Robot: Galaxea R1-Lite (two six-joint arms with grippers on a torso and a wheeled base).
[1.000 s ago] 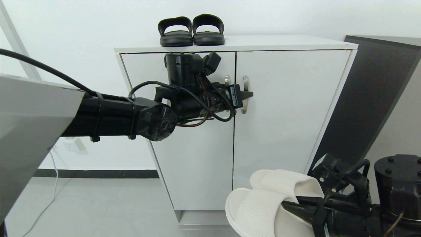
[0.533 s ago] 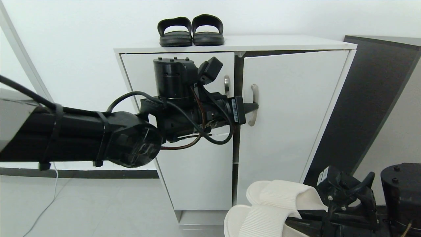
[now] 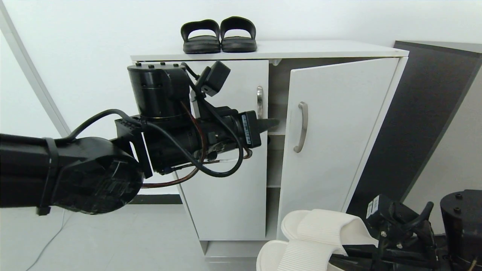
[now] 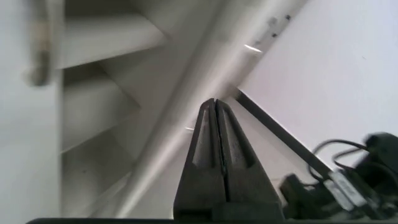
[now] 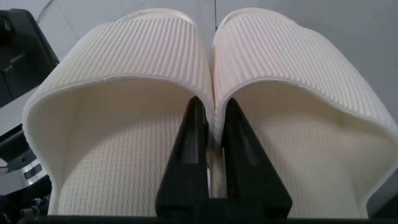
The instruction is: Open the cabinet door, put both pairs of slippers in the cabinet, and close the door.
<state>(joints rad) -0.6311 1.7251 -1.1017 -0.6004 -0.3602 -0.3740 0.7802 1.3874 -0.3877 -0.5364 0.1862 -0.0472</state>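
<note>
The cabinet door (image 3: 331, 143) stood partly open; the left gripper (image 3: 273, 123), pinched together on nothing, was by the gap; the right gripper (image 5: 214, 111) squeezed the white slippers (image 3: 320, 229) low in front; the black slippers (image 3: 219, 35) sat on top of the cabinet (image 3: 339, 48); 2 pairs and closing were left.

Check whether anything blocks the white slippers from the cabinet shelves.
Yes. The right door is only partly open, its panel between the white slippers and the shelves; the left gripper sits in the narrow gap.
</note>
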